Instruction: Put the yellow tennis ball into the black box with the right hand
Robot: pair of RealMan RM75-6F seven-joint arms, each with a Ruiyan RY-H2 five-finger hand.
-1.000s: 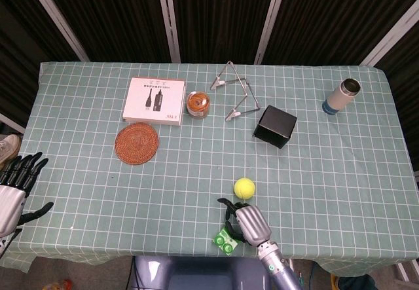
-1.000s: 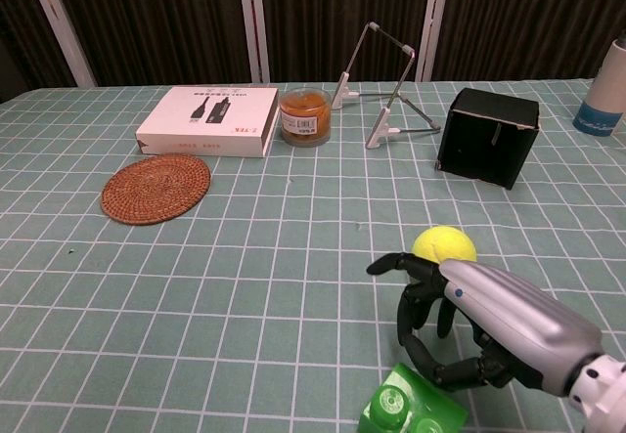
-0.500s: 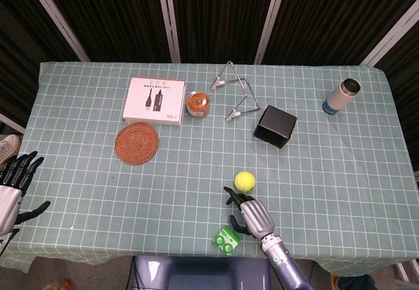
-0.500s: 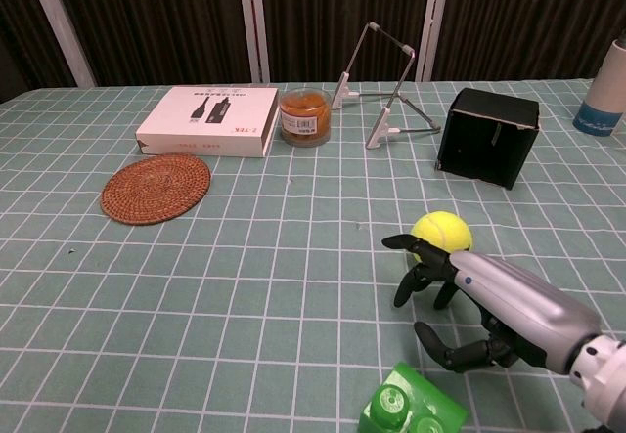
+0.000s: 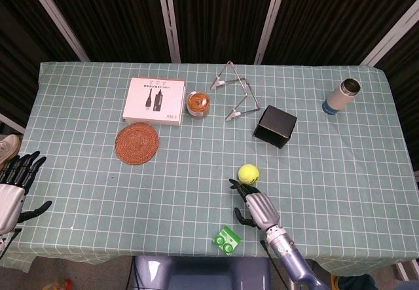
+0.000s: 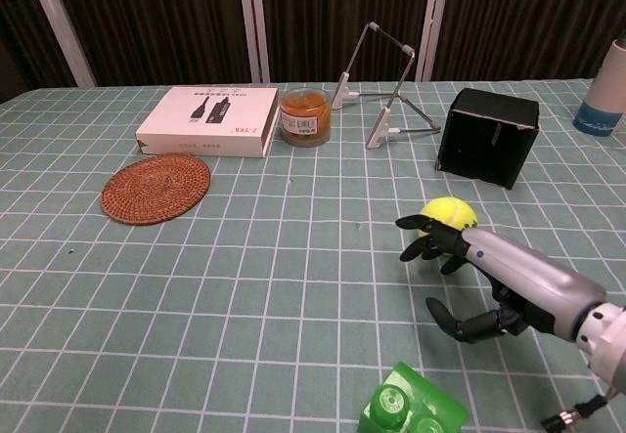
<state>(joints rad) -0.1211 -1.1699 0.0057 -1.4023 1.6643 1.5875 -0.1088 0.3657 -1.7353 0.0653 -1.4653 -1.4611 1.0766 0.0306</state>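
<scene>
The yellow tennis ball lies on the green checked cloth, near the table's front middle. My right hand is just in front of it, fingers spread and reaching up to the ball's near side; whether the fingertips touch it I cannot tell. It holds nothing. The black box stands farther back, a little right of the ball. My left hand hangs open off the table's left front corner, shown only in the head view.
A green toy block lies at the front edge beside my right wrist. Farther back are a wire stand, an orange jar, a white carton, a woven coaster and a flask at far right.
The ball has rolled farther from the front edge, toward the black box. My right hand followed it forward and right, its fingers uncurling. The left hand barely moved.
</scene>
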